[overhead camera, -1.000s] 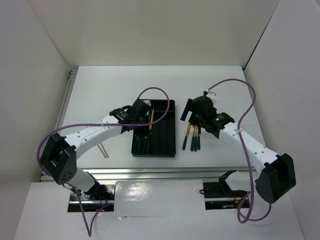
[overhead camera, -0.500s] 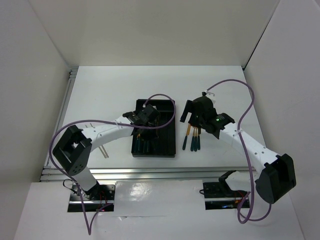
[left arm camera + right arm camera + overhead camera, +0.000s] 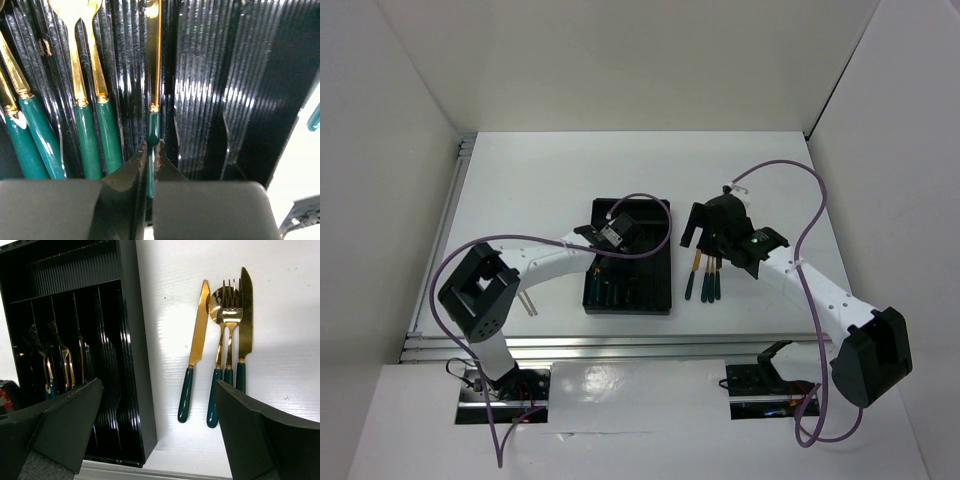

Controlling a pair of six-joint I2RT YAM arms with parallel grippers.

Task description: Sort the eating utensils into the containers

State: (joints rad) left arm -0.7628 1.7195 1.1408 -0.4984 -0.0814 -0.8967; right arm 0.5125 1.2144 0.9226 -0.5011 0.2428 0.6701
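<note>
The left gripper (image 3: 151, 167) is pinched shut on the dark green handle of a slim gold-headed utensil (image 3: 153, 50), probably a knife. It points lengthwise down one long compartment of the black tray (image 3: 215, 80), just beside the compartments where the sorted utensils (image 3: 107, 135) lie. Whether its head already touches the ribbed floor cannot be told. The step in hand appears to be setting this piece down. It goes best if the arm lowers until the gold head rests on the floor, holds the handle parallel to the dividers, and only then parts its fingers (image 3: 122, 175). A release from height or at a slant could let the piece tip across a divider into the neighbouring slot. The lift-out should be straight up, so that the fingertips do not drag the handle along. To the right of the tray, on the table (image 3: 520, 200), the loose utensils (image 3: 231, 310) lie side by side: two knives, a spoon and a fork. The right gripper (image 3: 705, 228) hangs above them with its jaws spread wide, holding nothing. The chopsticks (image 3: 527, 300) lie to the left of the tray.
</note>
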